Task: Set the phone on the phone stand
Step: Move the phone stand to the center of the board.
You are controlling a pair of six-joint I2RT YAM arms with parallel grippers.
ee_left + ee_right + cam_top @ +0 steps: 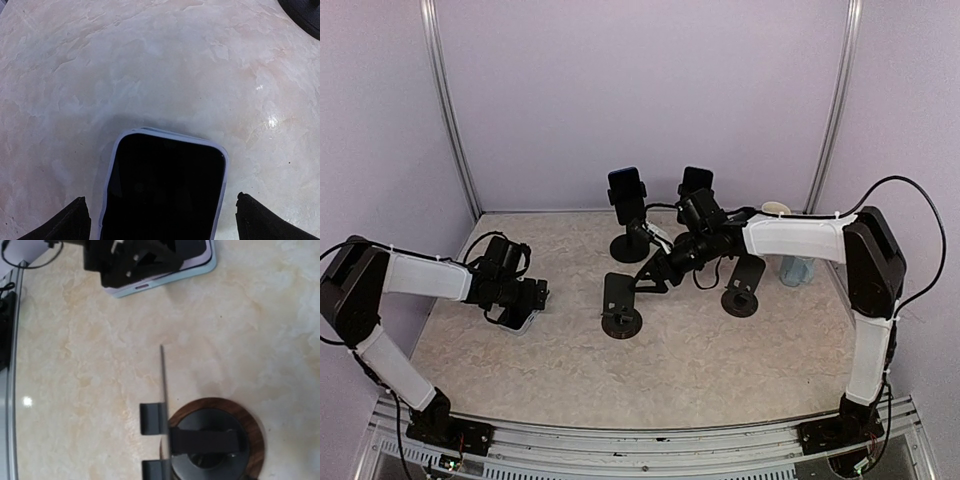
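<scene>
The phone (162, 190), black-screened in a pale lavender case, lies flat on the table at the left. My left gripper (161, 199) is open and low over it, one finger on each side of its near end. From above, only a pale edge of the phone (526, 322) shows under the left gripper (515, 298). An empty black phone stand (620, 302) with a round wooden base (215, 440) stands mid-table. The right gripper (652, 278) hovers just above and right of it. Its fingers do not show in the right wrist view.
Two more stands at the back each carry a dark phone (627, 190) (696, 182). Another empty stand (745, 285) sits to the right of my right gripper. A bluish cup (796, 268) stands by the right wall. Walls close the back and both sides.
</scene>
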